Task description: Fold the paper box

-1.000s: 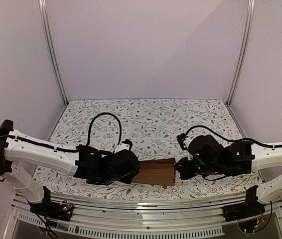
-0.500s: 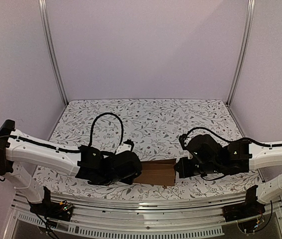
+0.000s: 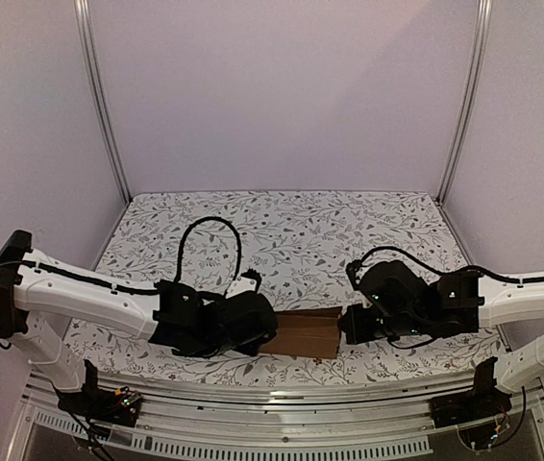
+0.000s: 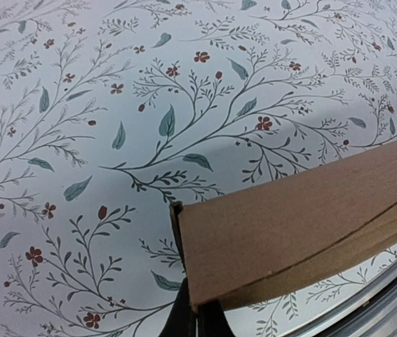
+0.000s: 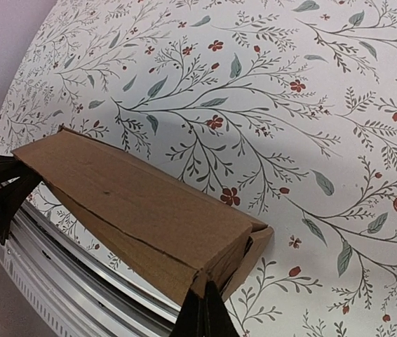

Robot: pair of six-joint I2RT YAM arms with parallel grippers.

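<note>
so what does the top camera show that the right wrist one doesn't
Only the top camera shows the left arm whole and most of the right arm, with the left gripper and right gripper meeting the box from opposite ends, plus the walls around the table. Only the right wrist camera shows the box's end up close: a flap standing slightly off it, and that gripper's fingertips pinched together at the bottom corner. Both show the brown box over the flowered table near its front edge.
</note>
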